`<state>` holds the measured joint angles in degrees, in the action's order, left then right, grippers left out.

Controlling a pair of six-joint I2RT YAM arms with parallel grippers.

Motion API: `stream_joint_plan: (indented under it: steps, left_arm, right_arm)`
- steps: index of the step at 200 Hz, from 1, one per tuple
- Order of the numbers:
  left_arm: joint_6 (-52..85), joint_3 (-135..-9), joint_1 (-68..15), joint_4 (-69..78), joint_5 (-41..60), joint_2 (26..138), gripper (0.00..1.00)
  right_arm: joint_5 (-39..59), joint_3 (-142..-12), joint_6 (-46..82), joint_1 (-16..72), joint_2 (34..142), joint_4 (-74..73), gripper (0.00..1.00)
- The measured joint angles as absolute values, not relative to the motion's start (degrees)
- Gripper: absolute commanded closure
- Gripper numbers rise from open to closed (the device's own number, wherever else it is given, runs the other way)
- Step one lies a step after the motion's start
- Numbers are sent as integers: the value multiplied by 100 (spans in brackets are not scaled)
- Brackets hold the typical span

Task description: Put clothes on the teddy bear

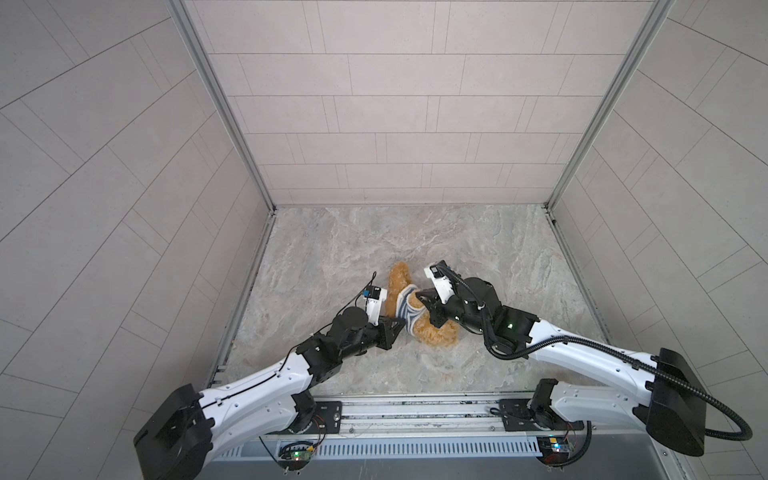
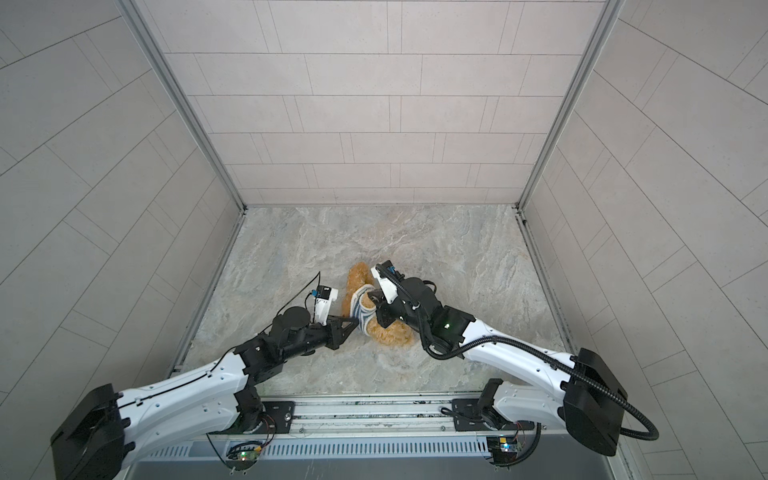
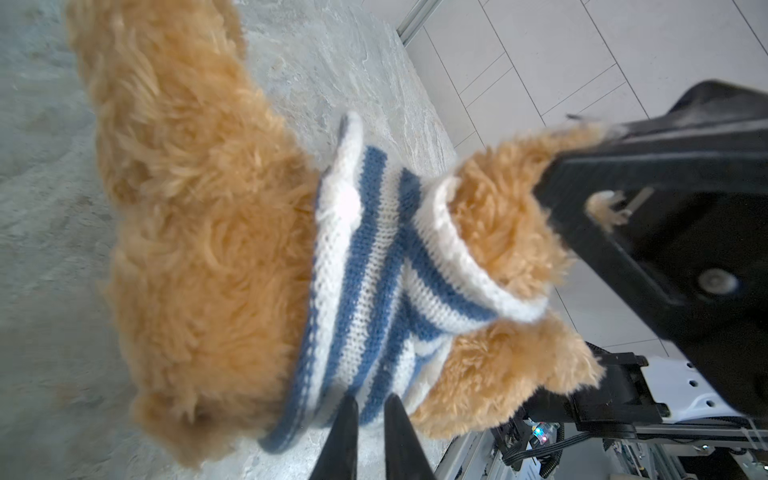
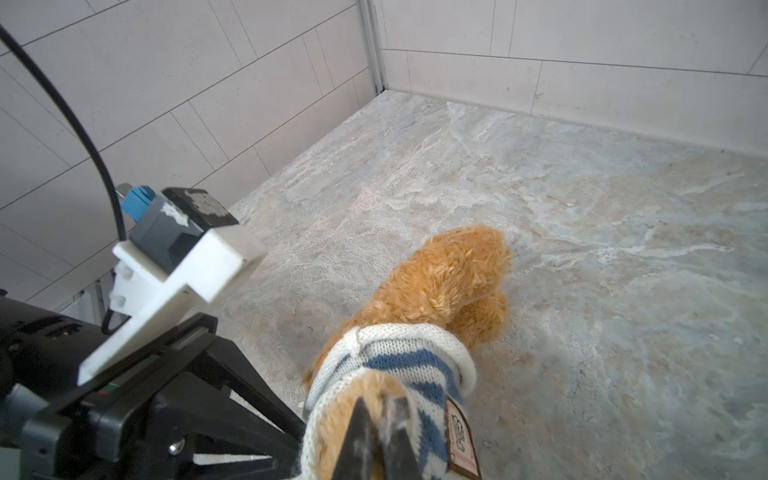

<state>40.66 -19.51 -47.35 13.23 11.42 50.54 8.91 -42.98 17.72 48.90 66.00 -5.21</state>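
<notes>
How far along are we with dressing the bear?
Done: the striped sweater is around the middle of the teddy bear, with one limb out through a white cuff. In hand: the right gripper is shut on that limb; the left gripper, slightly open, sits at the hem. Left: straightening the bunched knit; the other sleeve is hidden.

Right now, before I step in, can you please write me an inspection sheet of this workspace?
Surface: marbled tabletop, only the bear on it.
Job's things: teddy bear lying down; striped shirt around its middle.
Clutter: nothing seen.
Grippers: left gripper at the shirt hem, jaws slightly apart, holding nothing; right gripper shut on the bear's fur.
Cables: ribbed hose hangs in a loop, apart from the bear.
Surroundings: tiled walls on three sides; metal rail at the front.
</notes>
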Motion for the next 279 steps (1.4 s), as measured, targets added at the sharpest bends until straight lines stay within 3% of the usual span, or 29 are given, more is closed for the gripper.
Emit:
stream_joint_plan:
  steps: [28, 65, 95, 130, 213, 248, 279]
  left_arm:
    - [3896, -2014, -4637, 775, 862, 4716, 65]
    - [3758, -2156, -4611, 519, 799, 4812, 60]
    - [3767, -2233, -4611, 589, 923, 5083, 68]
    - [3833, -2239, -4609, 716, 1033, 5325, 100]
    - [3734, -2331, -4609, -416, 878, 4110, 100]
    - [3688, -2536, -4609, -1120, 1020, 3618, 100]
    - [3623, -2648, -4609, -1323, 1133, 3734, 97]
  right_arm:
    - [1404, -4475, 1424, 4762, 6654, -167, 100]
    - [1789, -4521, 1216, 4751, 6681, 60, 100]
    - [1946, -4521, 1194, 4751, 6681, 75, 100]
    - [2067, -4519, 1194, 4746, 6681, 104, 100]
    - [2078, -4344, 1433, 4617, 6027, 226, 100]
    - [2209, -3966, 2093, 4117, 5826, -228, 100]
    - [2550, -3632, 2652, 3645, 6267, -762, 100]
